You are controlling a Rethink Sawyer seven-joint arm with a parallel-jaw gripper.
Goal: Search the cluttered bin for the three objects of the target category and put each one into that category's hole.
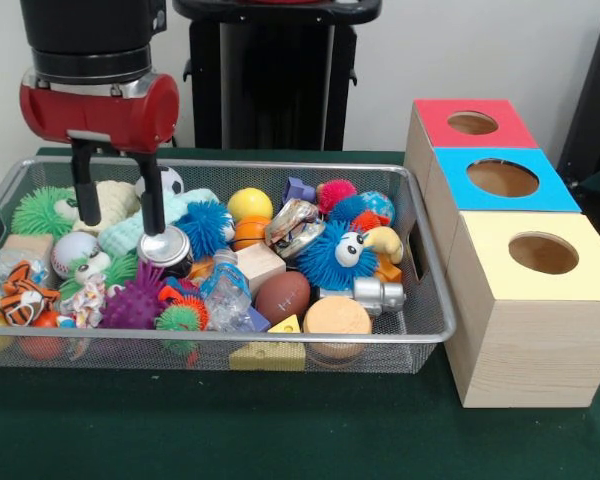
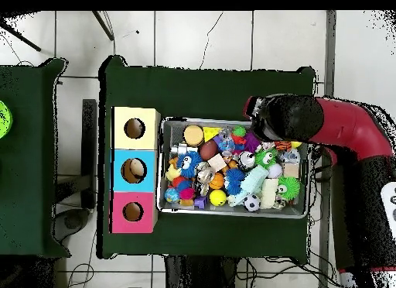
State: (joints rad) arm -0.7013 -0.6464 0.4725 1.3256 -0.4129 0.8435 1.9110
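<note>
**Gripper poised over crowded toy bin**

Front view showed the gripper (image 1: 120,205) hanging above the bin (image 1: 420,270), its two black fingers (image 1: 86,185) spread apart with nothing between them. A silver can (image 1: 166,248) lay well below one fingertip; a cream plush (image 1: 115,203) sat behind the other. Green spiky balls (image 1: 42,210) lay off to one side of the gripper, a blue fuzzy toy (image 1: 202,225) to the other. Nearer the camera than the fingertips rested a purple spiky ball (image 1: 135,300) and a toy tiger (image 1: 22,295).

Nothing showed which category was the target, so its three objects could not be picked out; they presumably lay among the heap. Three boxes, red (image 1: 470,122), blue (image 1: 502,178) and yellow (image 1: 542,252), stood right beside the bin's far end from the gripper.

Overhead, the arm (image 2: 325,122) hid the gripper. The toys lay packed tight, so closing could pinch a neighbour along with the intended piece, and the smooth can could slip free or roll.
</note>
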